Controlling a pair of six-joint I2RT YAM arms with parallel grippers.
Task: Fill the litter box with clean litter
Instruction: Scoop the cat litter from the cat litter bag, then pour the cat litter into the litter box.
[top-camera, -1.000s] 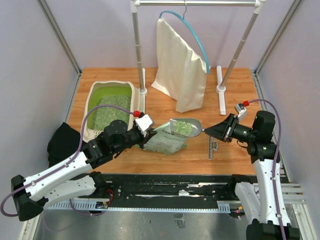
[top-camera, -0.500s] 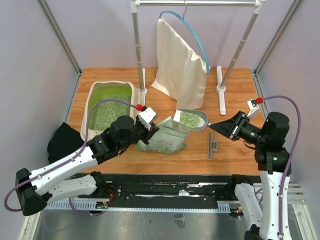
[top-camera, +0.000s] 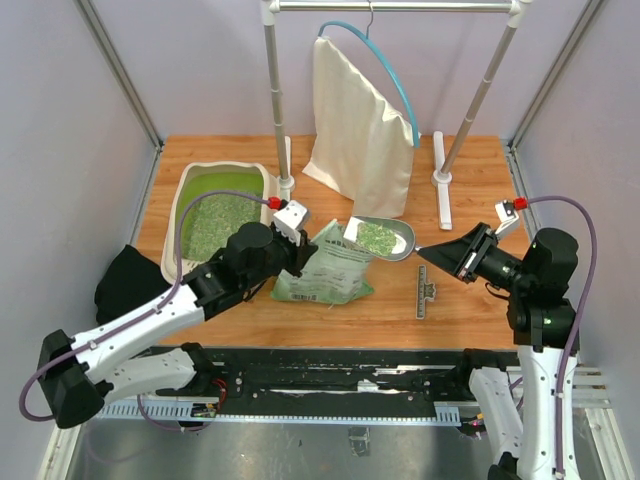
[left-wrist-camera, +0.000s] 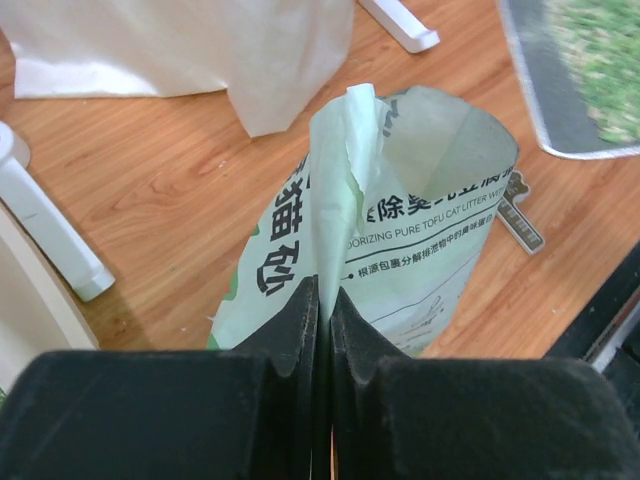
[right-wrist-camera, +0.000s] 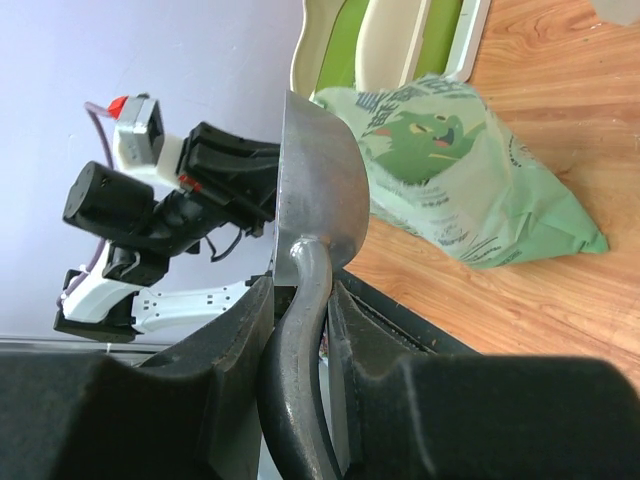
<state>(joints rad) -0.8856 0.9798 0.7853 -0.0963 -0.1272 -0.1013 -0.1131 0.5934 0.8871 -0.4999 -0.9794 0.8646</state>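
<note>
The beige litter box (top-camera: 180, 195) with its lime-green inside stands at the back left, a layer of clean litter (top-camera: 218, 222) in it. A green printed bag (top-camera: 330, 268) lies mid-table, and my left gripper (top-camera: 303, 251) is shut on its top edge (left-wrist-camera: 345, 180), holding the mouth up. My right gripper (top-camera: 428, 254) is shut on the handle (right-wrist-camera: 300, 340) of a grey metal scoop (top-camera: 383, 238). The scoop hangs above the bag's right side, loaded with litter granules (top-camera: 377, 237). In the right wrist view the scoop's back (right-wrist-camera: 318, 180) hides its load.
A cream cloth bag (top-camera: 360, 140) hangs from a white rack (top-camera: 275, 100) at the back centre, and the rack's feet (top-camera: 441, 180) rest on the table. A small grey metal piece (top-camera: 426, 291) lies right of the green bag. Black cloth (top-camera: 125, 285) sits at the left edge.
The scoop has risen a little higher above the bag with its litter. My left arm has pushed forward, still pinching the bag's edge.
</note>
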